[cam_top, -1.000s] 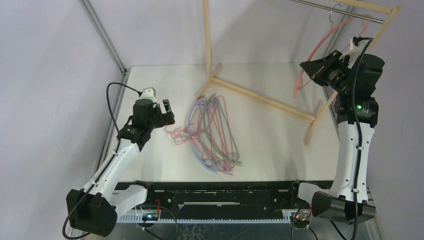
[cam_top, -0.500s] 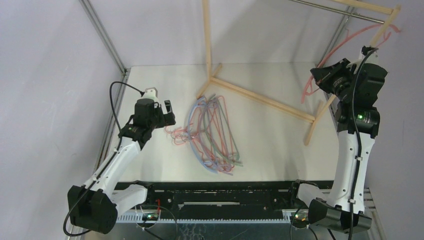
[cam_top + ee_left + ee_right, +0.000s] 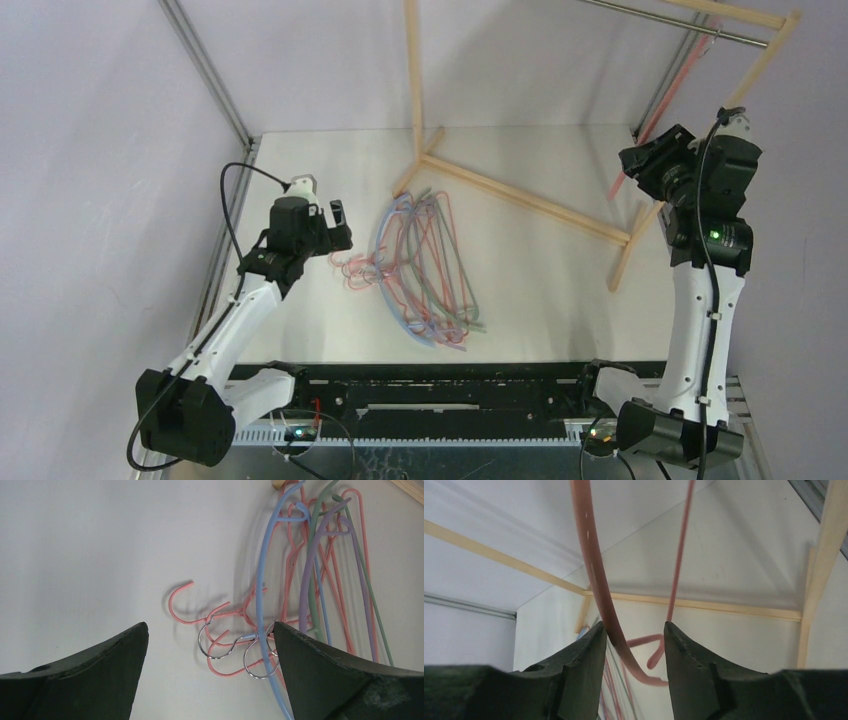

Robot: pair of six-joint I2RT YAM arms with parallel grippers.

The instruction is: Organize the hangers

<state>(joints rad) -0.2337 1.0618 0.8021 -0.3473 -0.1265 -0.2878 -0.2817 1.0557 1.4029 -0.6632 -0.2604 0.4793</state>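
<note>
A pile of hangers [image 3: 425, 265], pink, blue, lilac and grey-green, lies flat on the table's middle. My left gripper [image 3: 338, 225] hovers open just left of the pile. In the left wrist view the left gripper [image 3: 210, 625] frames two metal hooks [image 3: 215, 650] and a pink hook [image 3: 175, 605], with a blue hanger [image 3: 262, 580] beside the right finger. A salmon hanger [image 3: 672, 90] hangs from the metal rail [image 3: 680, 25] at the far right. My right gripper [image 3: 640, 160] is at its lower end. There the right gripper [image 3: 634, 627] stands open, the salmon hanger [image 3: 591, 565] running loose between the jaws, close to the left finger.
The pale wooden rack frame has a base beam [image 3: 520, 195] lying diagonally across the table behind the pile, an upright post [image 3: 412, 70] and a right leg [image 3: 640, 235] close under my right arm. Grey walls close in both sides.
My right gripper has opened from shut on the salmon hanger. The hanger has swung right and now hangs straighter under the rail. The left arm has barely moved.
</note>
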